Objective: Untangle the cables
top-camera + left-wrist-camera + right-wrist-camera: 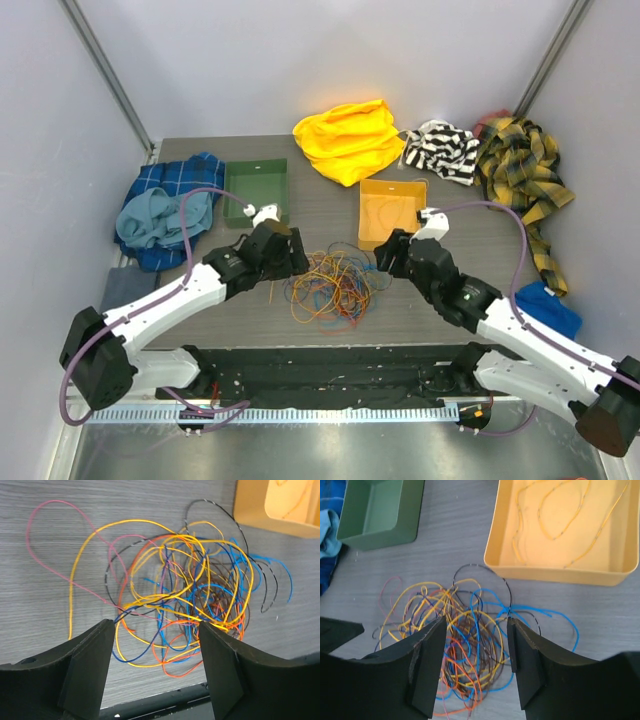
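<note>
Black fingers [85, 670] of the left gripper [155, 630] fill the bottom of its wrist view. They are spread wide with nothing clasped between them (whether the tips brush a strand cannot be told). Just ahead of that gap the cables [185, 595] lie in one loose tangle on the grey table [45, 630], mostly yellow and orange, with blue, pink and dark loops straying outward. The right gripper [477, 625] is likewise parted and grasps nothing; it hangs over the same heap, which lies between the two grippers. There are two trays. One green tray [255, 165] sits beyond the left gripper, and one yellow tray [555, 574] sits just beyond the right gripper, with a few thin yellow strands [547, 530] lying loose in it (too fine to count surely). Farther beyond the right gripper lie three cloths: a yellow cloth [345, 140], a black-and-white striped cloth [440, 150] and a yellow-and-dark plaid cloth [520, 165]. Out to the left gripper's left is a blue plaid cloth [175, 180].
</note>
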`<action>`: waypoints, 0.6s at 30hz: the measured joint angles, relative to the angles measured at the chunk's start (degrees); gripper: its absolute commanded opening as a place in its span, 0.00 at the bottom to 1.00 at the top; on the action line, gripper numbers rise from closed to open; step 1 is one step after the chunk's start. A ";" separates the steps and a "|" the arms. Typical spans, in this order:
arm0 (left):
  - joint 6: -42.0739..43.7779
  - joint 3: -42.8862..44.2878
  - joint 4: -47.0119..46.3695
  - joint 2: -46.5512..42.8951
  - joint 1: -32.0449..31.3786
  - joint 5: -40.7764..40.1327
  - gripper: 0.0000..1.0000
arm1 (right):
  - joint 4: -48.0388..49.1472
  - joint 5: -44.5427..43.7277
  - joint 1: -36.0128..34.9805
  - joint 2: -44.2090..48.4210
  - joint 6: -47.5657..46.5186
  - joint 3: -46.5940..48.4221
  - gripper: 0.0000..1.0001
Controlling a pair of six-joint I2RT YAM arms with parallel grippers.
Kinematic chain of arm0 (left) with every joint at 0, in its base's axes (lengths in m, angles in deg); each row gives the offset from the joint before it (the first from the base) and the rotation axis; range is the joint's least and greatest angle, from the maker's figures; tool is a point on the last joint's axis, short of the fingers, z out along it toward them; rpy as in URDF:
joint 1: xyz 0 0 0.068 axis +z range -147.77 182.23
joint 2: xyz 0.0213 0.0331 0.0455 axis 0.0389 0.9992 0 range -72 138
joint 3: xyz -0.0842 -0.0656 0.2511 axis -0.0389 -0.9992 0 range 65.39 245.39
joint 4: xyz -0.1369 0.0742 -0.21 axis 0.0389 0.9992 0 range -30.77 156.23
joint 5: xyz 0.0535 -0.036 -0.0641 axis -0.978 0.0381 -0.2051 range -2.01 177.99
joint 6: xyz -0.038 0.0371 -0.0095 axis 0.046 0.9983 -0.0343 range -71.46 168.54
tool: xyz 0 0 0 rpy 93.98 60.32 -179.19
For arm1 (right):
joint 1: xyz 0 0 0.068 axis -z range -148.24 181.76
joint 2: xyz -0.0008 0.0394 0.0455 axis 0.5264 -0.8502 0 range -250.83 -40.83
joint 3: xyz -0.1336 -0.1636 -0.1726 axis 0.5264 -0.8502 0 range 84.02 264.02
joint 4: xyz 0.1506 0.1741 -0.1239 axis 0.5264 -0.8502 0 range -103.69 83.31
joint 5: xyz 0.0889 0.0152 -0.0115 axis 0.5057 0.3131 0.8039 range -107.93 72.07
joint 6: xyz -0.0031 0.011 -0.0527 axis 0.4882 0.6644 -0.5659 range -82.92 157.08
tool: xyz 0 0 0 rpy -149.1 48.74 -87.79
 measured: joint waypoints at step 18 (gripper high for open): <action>9.84 0.09 -2.82 6.88 -2.19 7.23 0.72 | -2.21 0.35 -1.29 5.09 2.51 -4.42 0.59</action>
